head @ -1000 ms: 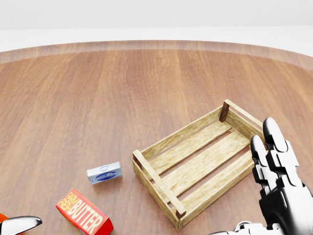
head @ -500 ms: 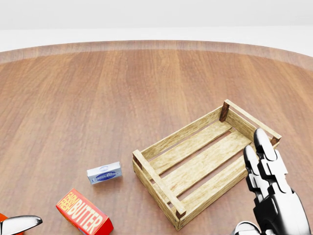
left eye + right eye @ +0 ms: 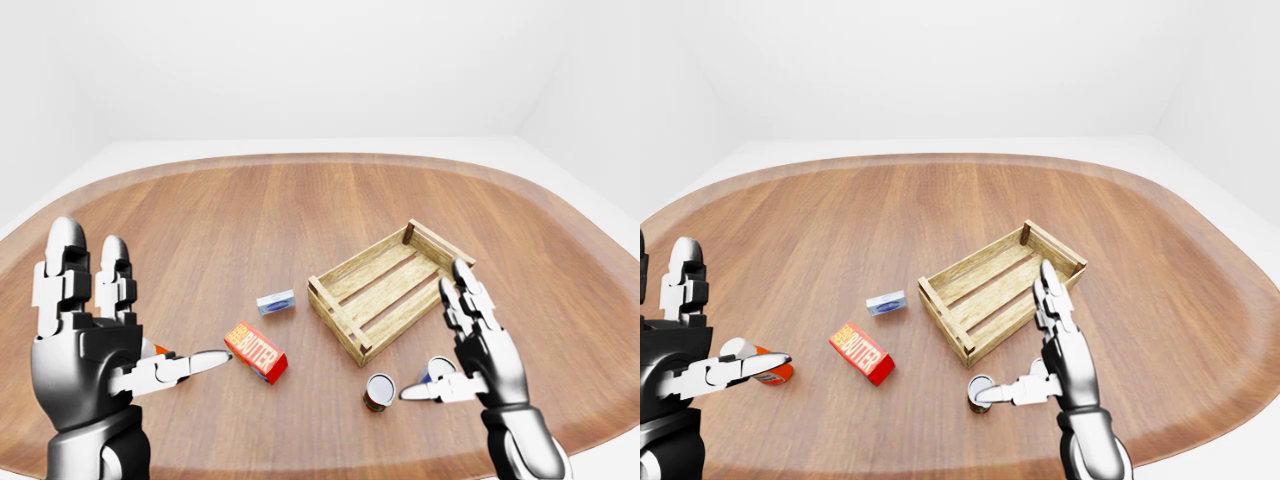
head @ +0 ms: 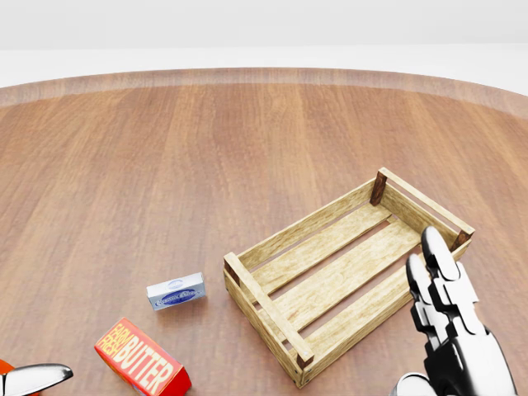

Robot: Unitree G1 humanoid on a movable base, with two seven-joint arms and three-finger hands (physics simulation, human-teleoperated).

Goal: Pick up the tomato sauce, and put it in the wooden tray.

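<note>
The tomato sauce can (image 3: 379,391) stands upright with a red and green label on the wooden table, just below the near corner of the wooden tray (image 3: 345,330). The slatted tray lies slantwise and holds nothing. My right hand (image 3: 445,340) is open just right of the can, thumb pointing at it, not touching it. My left hand (image 3: 120,330) is open at the lower left, far from the can. In the head view only the left thumb and the right fingers (image 4: 445,297) show, the fingers over the tray's lower right side (image 4: 256,297).
A red butter box (image 3: 256,351) and a small blue-white box (image 3: 276,301) lie left of the tray. A red bottle with a white cap (image 3: 768,368) lies by my left thumb. A second can (image 3: 438,366) is half hidden behind my right thumb. The table's rounded edge (image 3: 300,462) runs along the top.
My right hand has sunk lower in the head view, still near the tray's right end. The left thumb and the objects have not moved.
</note>
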